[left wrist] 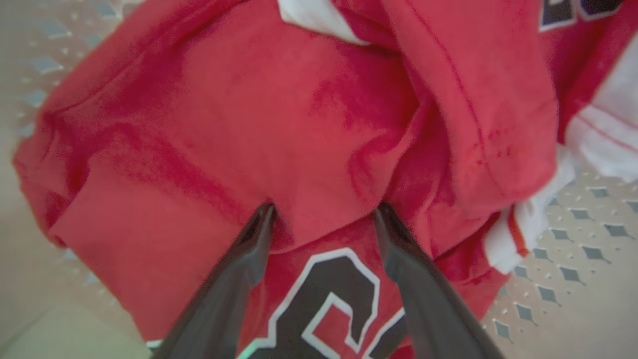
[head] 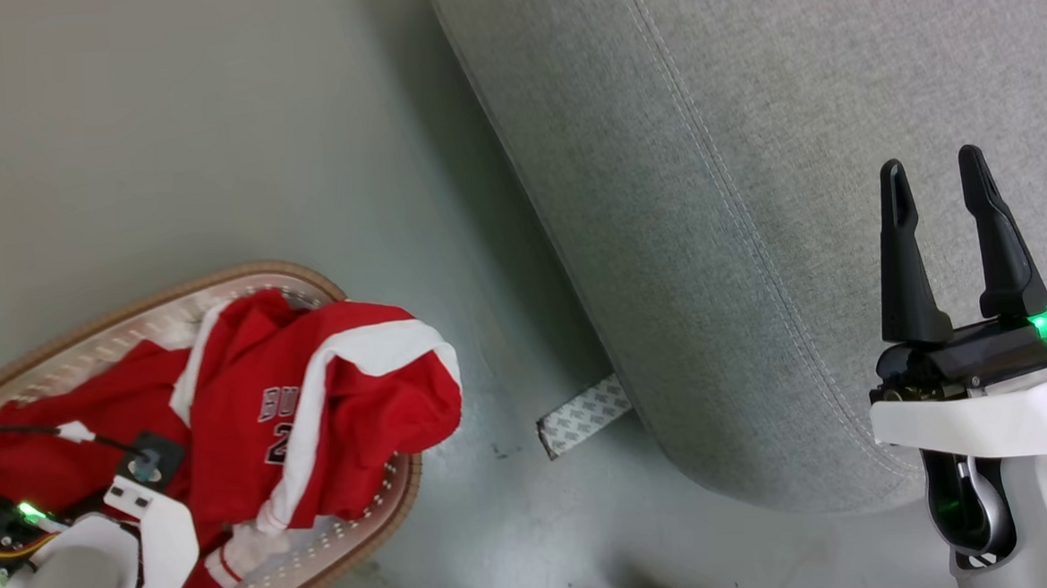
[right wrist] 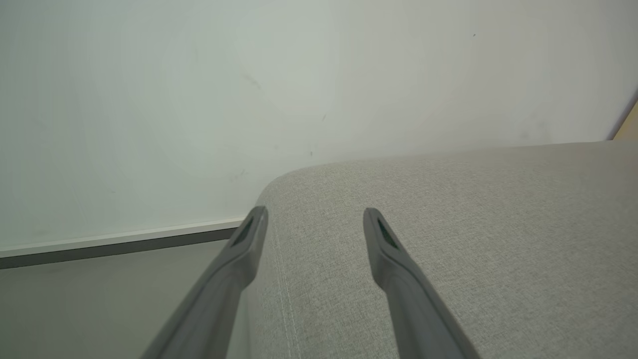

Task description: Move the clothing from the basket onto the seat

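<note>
- Presently, the left gripper (left wrist: 325, 209) is seen with jaws spread wide. Both fingertips are pressed into a fold of the red jerseys (left wrist: 324, 124), and nothing is pinched yet.
- The jerseys are heaped in the laundry basket (head: 218, 279), with one part draped over the rim on the side toward the grey sofa (head: 748, 139). No clothing is seen on the visible part of the sofa, so the task is judged barely begun.
- Step in hand, as judged: a first grasp. The fingers are best sunk deeper so that a thick ridge of cloth is caught before closing, since a thin skin of fabric is likely to slip out.
- The lift is best taken straight up until the trailing hem is clear of the rim, lest the light basket be dragged across the floor (head: 165, 125).
- The right gripper (head: 932, 165) is held over the sofa, jaws apart and empty, well apart from the basket.
- Left wrist view: fingertip contact, a black numeral outlined in white and the basket's diamond perforations are given. In the head view that spot is covered by the pale forearm.
- Head view: the stretch of floor between basket and sofa is shown, with a patterned strip (head: 584, 414) at the sofa's foot.
- Right wrist view: a pale wall (right wrist: 249, 75) and skirting (right wrist: 114, 244) beyond the sofa's rounded edge are added.
</note>
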